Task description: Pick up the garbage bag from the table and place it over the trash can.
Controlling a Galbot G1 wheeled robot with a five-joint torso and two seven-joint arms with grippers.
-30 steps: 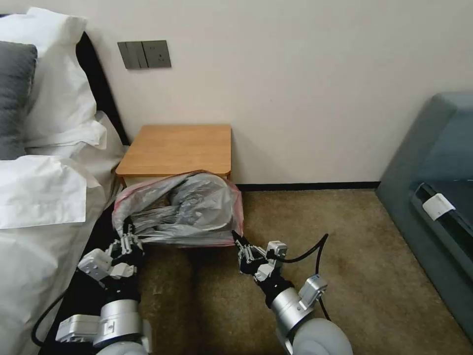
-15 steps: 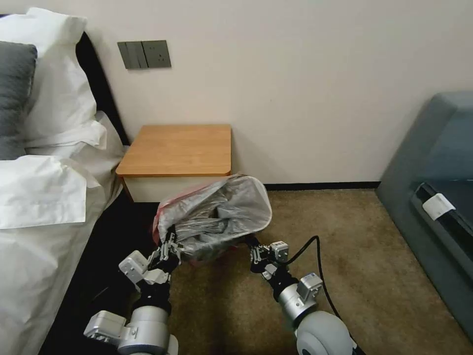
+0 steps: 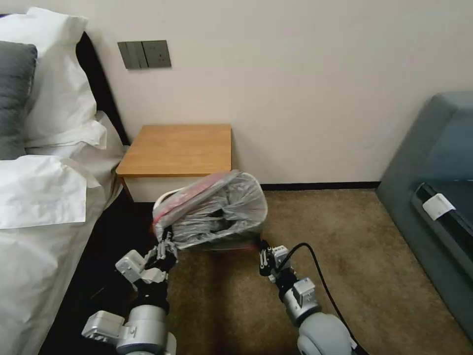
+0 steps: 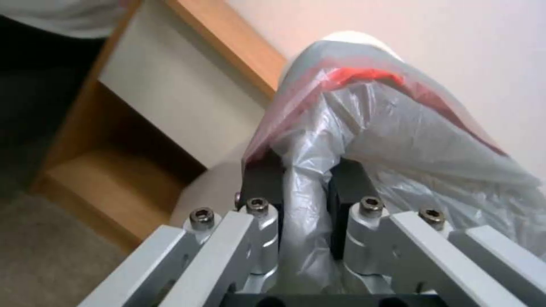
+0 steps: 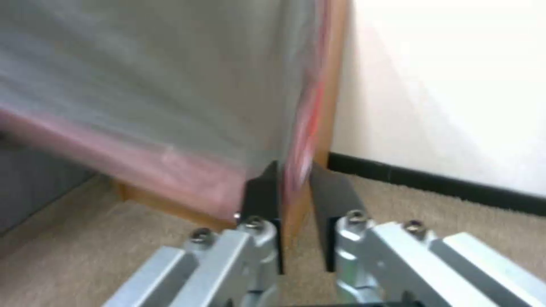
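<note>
Pinching the garbage bag (image 3: pixel 212 209) at one corner, the left gripper (image 3: pixel 165 244) holds it while the right gripper (image 3: pixel 263 255) opens at another. It hangs before the table (image 3: pixel 177 150), above the carpet (image 3: pixel 369 246).

Both arms are silver-grey metal with rounded joints, black finger pads (image 4: pixel 262 181), hex-socket screws, and a black cable (image 3: pixel 315 268) on the right arm.
</note>
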